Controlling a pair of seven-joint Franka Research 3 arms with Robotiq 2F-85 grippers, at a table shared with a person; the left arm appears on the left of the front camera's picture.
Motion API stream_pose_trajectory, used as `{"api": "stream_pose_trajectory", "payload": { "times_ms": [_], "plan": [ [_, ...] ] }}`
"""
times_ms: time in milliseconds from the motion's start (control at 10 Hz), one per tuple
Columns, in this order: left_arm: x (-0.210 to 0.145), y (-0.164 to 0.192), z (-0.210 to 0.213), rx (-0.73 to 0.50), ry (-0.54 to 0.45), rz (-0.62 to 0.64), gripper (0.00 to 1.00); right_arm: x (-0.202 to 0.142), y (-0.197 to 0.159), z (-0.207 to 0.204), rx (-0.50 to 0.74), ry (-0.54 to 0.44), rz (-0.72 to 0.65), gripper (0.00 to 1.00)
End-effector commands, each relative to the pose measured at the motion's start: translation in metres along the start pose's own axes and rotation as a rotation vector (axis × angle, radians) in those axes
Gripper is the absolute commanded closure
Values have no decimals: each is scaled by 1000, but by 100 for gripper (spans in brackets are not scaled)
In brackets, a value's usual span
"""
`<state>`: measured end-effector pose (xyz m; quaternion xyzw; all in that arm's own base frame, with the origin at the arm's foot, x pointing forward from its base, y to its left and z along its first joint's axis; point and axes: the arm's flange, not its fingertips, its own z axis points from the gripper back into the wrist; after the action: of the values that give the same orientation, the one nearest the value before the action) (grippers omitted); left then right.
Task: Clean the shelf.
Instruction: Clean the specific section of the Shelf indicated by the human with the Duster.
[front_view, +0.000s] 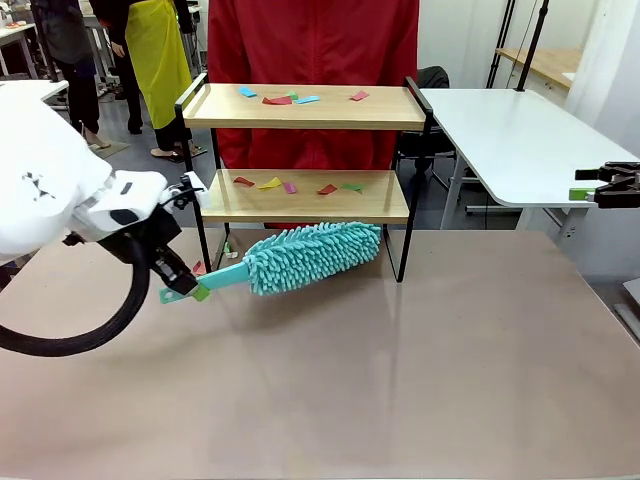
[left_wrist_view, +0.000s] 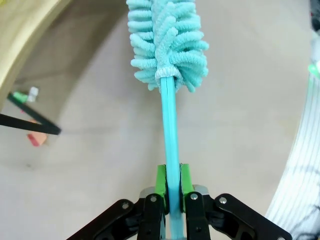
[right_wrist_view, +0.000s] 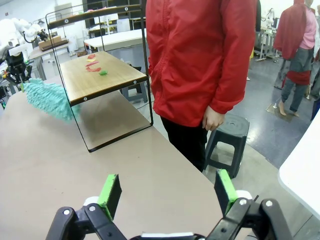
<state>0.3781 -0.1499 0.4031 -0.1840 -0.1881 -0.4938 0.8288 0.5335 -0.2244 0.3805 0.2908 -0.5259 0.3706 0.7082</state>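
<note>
The shelf stands at the far middle of the table, two wooden boards in a black frame, with coloured paper scraps on the top board and more on the lower board. My left gripper is shut on the teal handle of a fluffy teal duster, whose head hangs just in front of the lower board. The left wrist view shows the green pads clamped on the handle and the duster head ahead. My right gripper stands open at the far right edge, away from the shelf.
A person in a red jacket stands behind the shelf. A white side table sits to the right. A small red scrap lies on the table beside the shelf. The brown tabletop in front is open.
</note>
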Motion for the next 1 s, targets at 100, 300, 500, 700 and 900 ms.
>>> {"api": "stream_pose_trajectory", "payload": {
  "times_ms": [100, 300, 500, 700, 900],
  "plan": [
    [-57, -10, 3, -154, 42, -20, 87, 2, 2, 0, 1, -4, 2, 0],
    [-56, -10, 35, -175, 122, 24, 87, 2, 2, 0, 1, -4, 2, 0],
    [-46, -20, 81, -118, 245, 34, 87, 2, 2, 0, 1, -4, 2, 0],
    [-27, -28, 126, -83, 400, 23, 87, 2, 2, 0, 1, -4, 2, 0],
    [-1, -33, 175, -20, 561, 1, 87, 2, 2, 0, 1, -4, 2, 0]
  ]
}}
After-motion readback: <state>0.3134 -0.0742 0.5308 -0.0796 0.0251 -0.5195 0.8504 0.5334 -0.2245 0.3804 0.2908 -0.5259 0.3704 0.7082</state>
